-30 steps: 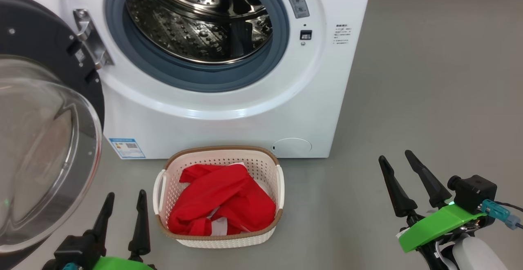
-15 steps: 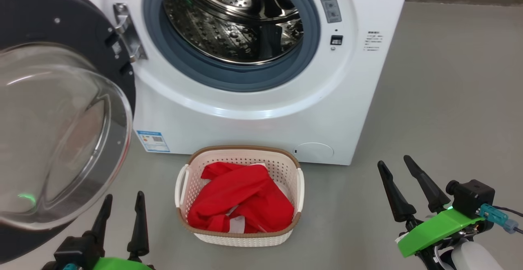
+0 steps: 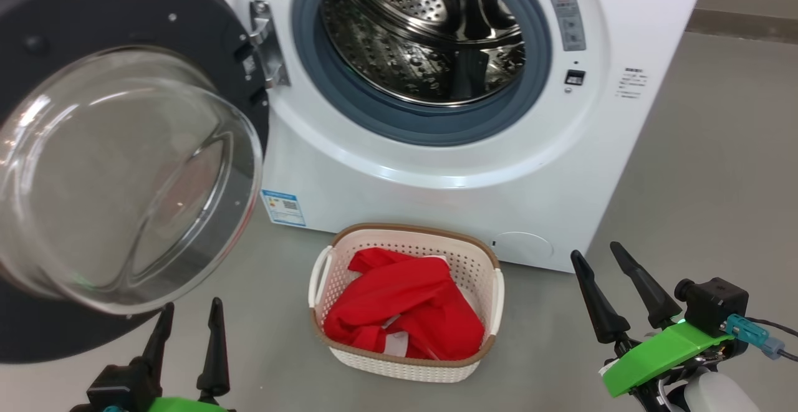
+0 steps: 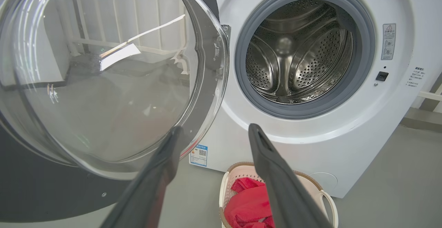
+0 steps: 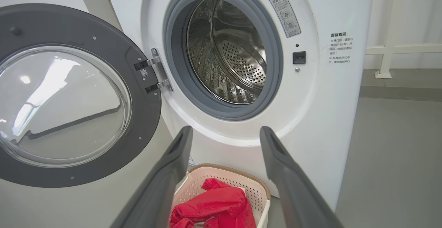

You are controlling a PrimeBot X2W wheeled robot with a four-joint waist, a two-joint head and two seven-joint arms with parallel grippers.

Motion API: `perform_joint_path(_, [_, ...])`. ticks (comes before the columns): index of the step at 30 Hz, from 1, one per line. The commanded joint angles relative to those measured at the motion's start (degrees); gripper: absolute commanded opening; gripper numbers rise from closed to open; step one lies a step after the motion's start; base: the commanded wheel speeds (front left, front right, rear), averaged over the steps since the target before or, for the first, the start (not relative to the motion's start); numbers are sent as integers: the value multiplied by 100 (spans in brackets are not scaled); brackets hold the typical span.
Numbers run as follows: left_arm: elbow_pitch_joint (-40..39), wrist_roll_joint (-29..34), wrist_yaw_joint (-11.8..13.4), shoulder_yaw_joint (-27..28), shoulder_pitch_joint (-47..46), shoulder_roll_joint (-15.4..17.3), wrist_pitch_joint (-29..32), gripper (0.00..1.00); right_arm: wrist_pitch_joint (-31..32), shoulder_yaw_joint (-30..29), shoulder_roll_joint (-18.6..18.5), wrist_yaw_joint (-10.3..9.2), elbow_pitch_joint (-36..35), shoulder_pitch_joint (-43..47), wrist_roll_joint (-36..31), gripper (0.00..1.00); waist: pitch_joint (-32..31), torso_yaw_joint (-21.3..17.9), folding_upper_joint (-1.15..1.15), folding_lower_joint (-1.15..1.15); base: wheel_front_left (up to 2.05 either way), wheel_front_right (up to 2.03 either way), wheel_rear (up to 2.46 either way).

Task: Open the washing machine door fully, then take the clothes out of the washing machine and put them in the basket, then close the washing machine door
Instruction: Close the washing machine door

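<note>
Just above the left gripper [image 3: 192, 305], its fingers apart and empty like those of the right gripper [image 3: 593, 250], hung the washing machine door [image 3: 124, 175], swung wide: rigid, its glass probably slick, better pushed at its black rim [image 3: 93, 0].

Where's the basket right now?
In the head view the basket sits on the floor at lower centre, directly before the washing machine, holding the clothes.

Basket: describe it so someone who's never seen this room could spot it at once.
Find the big white washer with its round door swung open to the left. On the grey floor just in front of it stands the basket: small, cream, perforated plastic with a brown rim. Unlike everything around it, it holds bright red clothes.
</note>
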Motion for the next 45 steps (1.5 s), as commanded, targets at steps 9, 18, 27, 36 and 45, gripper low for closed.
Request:
perform_joint_path(9, [-138, -35, 86, 159, -72, 189, -59, 100, -69, 116, 28, 9, -124, 27, -1, 100, -44, 641, 0, 0, 0, 0, 0])
perform_joint_path(18, [-181, -19, 164, 138, -39, 257, -15, 100, -69, 127, 75, 9, -120, 73, -3, 100, -76, 1050, 0, 0, 0, 0, 0])
perform_joint_path(27, [-198, -2, 251, 103, 6, 297, 21, 100, -69, 181, 97, 9, -91, 80, 1, 100, -154, 1337, 0, 0, 0, 0, 0])
perform_joint_path(36, [-258, -5, 342, 106, 87, 353, 50, 100, -69, 235, 95, 9, -78, 89, 8, 100, -219, 1419, 0, 0, 0, 0, 0])
perform_joint_path(45, [-317, -25, 412, 102, 96, 376, 44, 100, -69, 270, 87, 9, -66, 61, 16, 100, -181, 1444, 0, 0, 0, 0, 0])
